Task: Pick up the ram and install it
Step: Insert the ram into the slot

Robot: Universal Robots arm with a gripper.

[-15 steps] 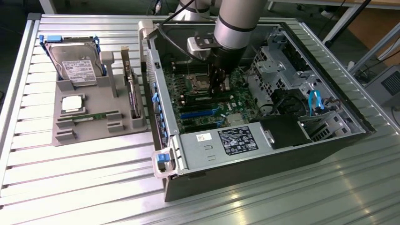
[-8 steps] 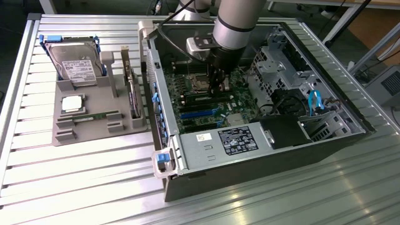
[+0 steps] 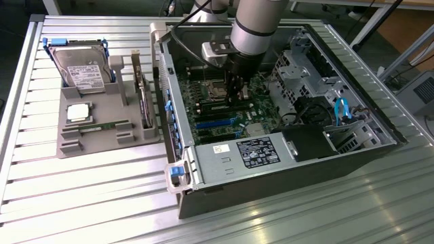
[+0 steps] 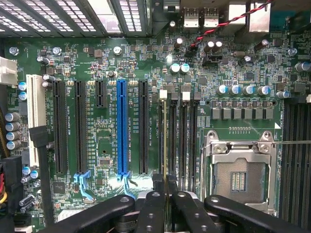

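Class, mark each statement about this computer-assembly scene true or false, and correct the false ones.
1. The jaws grip the ram edge-on over the motherboard. True.
2. A chip sits in the motherboard's processor socket. False: the socket is empty.
3. A hard drive lies in the grey tray beside the case. True.
4. A card is plugged into the blue slot. False: the slot is empty.
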